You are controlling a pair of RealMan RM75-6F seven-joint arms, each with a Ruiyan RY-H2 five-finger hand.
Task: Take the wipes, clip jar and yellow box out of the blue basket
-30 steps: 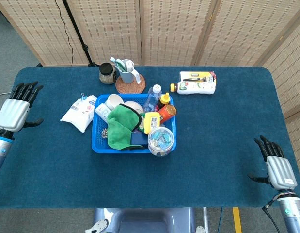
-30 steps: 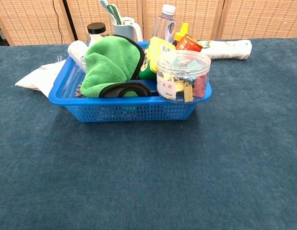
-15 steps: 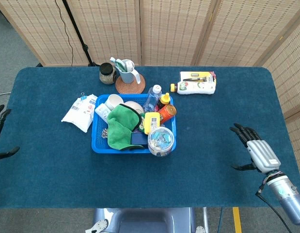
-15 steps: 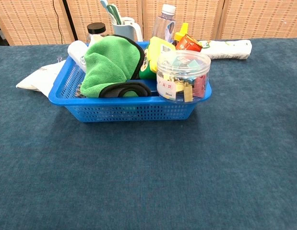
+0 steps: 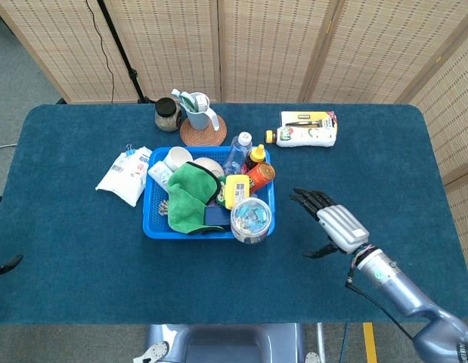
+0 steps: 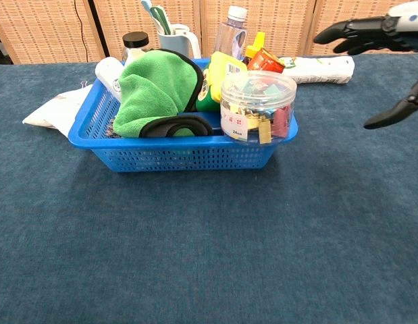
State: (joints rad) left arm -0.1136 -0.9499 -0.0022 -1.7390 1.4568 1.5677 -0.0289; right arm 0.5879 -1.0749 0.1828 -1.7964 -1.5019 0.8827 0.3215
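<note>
Our right hand hovers with fingers spread and empty beside the blue plastic basket, whose near right corner holds the clear, lidded, round clip jar, probably rigid, slippery, best grasped around its sides.

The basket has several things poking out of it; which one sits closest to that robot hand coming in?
The clear clip jar, at the blue basket's front corner facing the right hand. The yellow box and bottles stand farther back.

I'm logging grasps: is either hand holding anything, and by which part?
Nothing is held. The right hand hovers open beside the blue basket; the left hand barely shows.
</note>
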